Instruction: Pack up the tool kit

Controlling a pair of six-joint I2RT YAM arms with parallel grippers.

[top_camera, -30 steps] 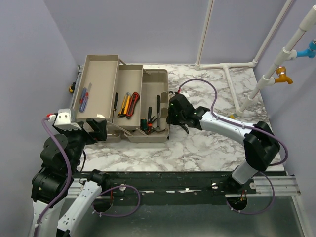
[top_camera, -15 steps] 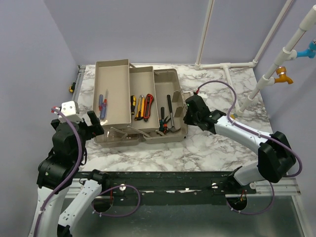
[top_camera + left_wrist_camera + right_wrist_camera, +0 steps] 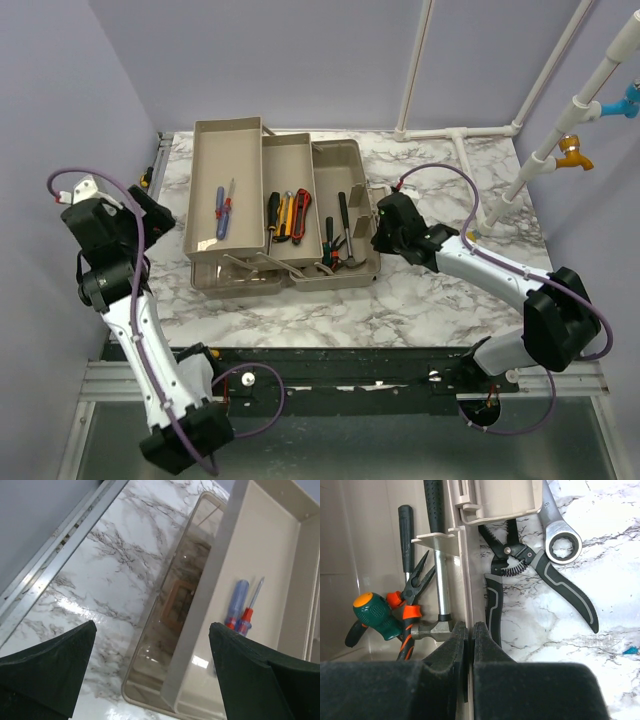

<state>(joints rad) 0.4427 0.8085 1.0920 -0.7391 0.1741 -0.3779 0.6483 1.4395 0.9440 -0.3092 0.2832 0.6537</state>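
Top view, box: the large smoky grey-brown plastic toolbox [image 3: 240, 150] with beige cantilever trays lies open on the white marble table [image 3: 450, 290]. It has slid to the right compared with a second ago.
Top view, left arm: the left gripper [image 3: 158, 212] has moved away from the box's near-left corner. It now hangs beside the box, spread wide and empty.
Top view, right arm: the right gripper [image 3: 381, 228] sits at the box's right wall, newly clamped.
Left wrist: the released jaws frame the left tray, where the blue and red screwdrivers [image 3: 239, 600] lie.
Right wrist: the fingertips [image 3: 455, 640] pinch the thin beige wall. The black-handled hammer [image 3: 440, 580] and orange-grip pliers [image 3: 415, 590] lie inside. The black-and-grey cutters [image 3: 510, 562] and steel ring wrench [image 3: 549, 515] lie outside on the marble.
Meaning: the box looks repositioned and anchored by the right arm, and the two outside tools likely remain to be packed.
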